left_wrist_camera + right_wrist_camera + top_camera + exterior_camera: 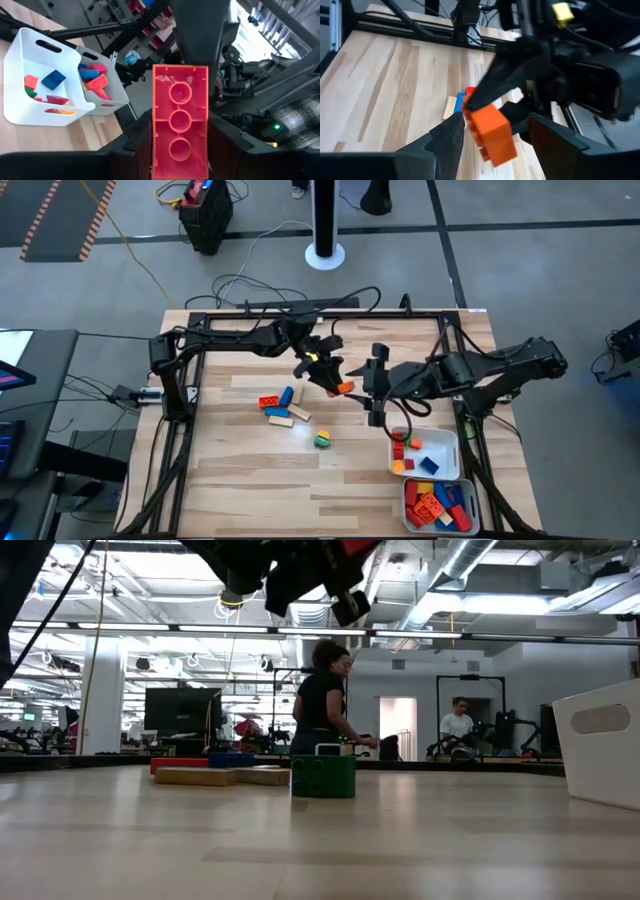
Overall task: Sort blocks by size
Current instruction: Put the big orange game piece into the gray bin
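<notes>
Orange long brick [343,388] pinched in my left hand [337,385], raised above mid-table [240,470]; my right hand [376,388], fingers spread, just beside it. Remaining blocks [283,406] lie on the table; sorted ones fill two white trays [449,448] at right

Grey floor [520,290], white pillar [103,700], ceiling strip lights [250,630]

Left gripper [338,385] raised mid-table, clamped on an orange brick [345,388]; right gripper [376,392] just beside, fingers apart.
</notes>
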`<move>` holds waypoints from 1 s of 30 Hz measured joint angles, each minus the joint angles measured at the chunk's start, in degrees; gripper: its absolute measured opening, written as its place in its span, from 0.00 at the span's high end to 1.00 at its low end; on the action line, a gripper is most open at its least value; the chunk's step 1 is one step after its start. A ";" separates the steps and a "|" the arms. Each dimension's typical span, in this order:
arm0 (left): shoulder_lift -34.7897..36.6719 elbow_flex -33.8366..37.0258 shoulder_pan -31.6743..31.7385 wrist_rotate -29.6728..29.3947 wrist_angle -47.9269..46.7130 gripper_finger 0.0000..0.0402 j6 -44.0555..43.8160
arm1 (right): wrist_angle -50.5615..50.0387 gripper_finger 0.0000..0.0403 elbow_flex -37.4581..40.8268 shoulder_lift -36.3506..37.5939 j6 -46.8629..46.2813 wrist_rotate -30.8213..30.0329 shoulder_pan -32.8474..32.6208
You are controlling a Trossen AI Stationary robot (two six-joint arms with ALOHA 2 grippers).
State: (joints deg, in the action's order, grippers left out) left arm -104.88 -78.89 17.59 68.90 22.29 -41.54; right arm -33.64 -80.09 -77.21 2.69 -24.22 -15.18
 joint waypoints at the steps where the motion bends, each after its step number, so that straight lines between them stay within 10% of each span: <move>1: -0.01 0.00 0.02 0.00 0.67 0.66 -0.73 | -0.01 0.39 0.00 0.00 0.63 0.20 -0.02; 30: -0.07 0.00 -1.84 -3.93 6.71 0.65 -8.22 | 0.36 0.39 -0.07 -2.91 10.04 9.65 3.72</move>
State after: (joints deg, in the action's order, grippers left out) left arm -104.95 -78.89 15.75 64.97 29.01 -49.76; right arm -33.28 -80.16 -80.12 12.73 -14.57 -11.46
